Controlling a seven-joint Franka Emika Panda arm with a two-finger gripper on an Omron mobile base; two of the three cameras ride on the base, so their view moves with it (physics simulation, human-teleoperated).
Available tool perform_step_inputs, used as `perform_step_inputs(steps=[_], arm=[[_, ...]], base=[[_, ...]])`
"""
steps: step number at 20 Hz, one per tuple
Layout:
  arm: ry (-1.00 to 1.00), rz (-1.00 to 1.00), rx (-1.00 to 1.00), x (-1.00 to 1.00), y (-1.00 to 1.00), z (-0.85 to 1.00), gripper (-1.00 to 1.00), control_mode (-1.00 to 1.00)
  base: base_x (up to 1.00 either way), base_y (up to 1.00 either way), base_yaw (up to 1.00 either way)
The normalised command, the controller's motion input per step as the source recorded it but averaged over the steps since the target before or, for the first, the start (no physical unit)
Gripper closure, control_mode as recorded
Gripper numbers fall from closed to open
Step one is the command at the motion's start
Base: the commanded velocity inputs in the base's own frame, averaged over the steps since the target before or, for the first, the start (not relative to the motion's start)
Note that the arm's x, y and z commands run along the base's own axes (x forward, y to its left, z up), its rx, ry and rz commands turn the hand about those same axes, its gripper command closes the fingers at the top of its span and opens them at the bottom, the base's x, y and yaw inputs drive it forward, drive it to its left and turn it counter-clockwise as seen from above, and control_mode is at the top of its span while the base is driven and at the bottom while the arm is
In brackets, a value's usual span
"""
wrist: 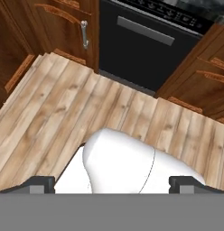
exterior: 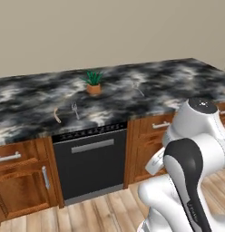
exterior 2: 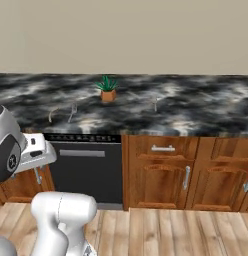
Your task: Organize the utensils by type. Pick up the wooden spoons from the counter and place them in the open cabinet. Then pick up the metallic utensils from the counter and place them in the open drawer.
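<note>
From my seat I see the long black marbled tabletop (exterior: 178,81) running across the room above reddish-brown cabinets (exterior 2: 168,172) and a black dishwasher (exterior: 91,165). The plank floor (wrist: 50,113) lies below the claw (wrist: 113,182), whose two dark tips stand wide apart at the bottom of the hand view with nothing between them. On the tabletop a small potted plant (exterior: 93,83) sits near the middle. In front of it and to the left lie a curved tan spoon (exterior: 56,115) and, just beside it, a grey fork (exterior: 75,109). Another thin grey utensil (exterior: 138,89) lies apart, right of the plant.
</note>
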Motion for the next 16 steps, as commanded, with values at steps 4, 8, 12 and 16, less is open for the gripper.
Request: perform_step_inputs(steps=[4, 8, 12, 16], arm=[[0.00, 0.00, 0.00, 0.00, 0.00, 0.00, -1.00, 1.00], [0.00, 0.00, 0.00, 0.00, 0.00, 0.00, -1.00, 1.00], [0.00, 0.00, 0.00, 0.00, 0.00, 0.00, -1.00, 1.00], [0.00, 0.00, 0.00, 0.00, 0.00, 0.00, -1.00, 1.00]], base=[[0.49, 0.41, -0.18], [0.28, 0.59, -0.10], [0.13, 0.75, -0.05], [0.24, 0.80, 0.05]])
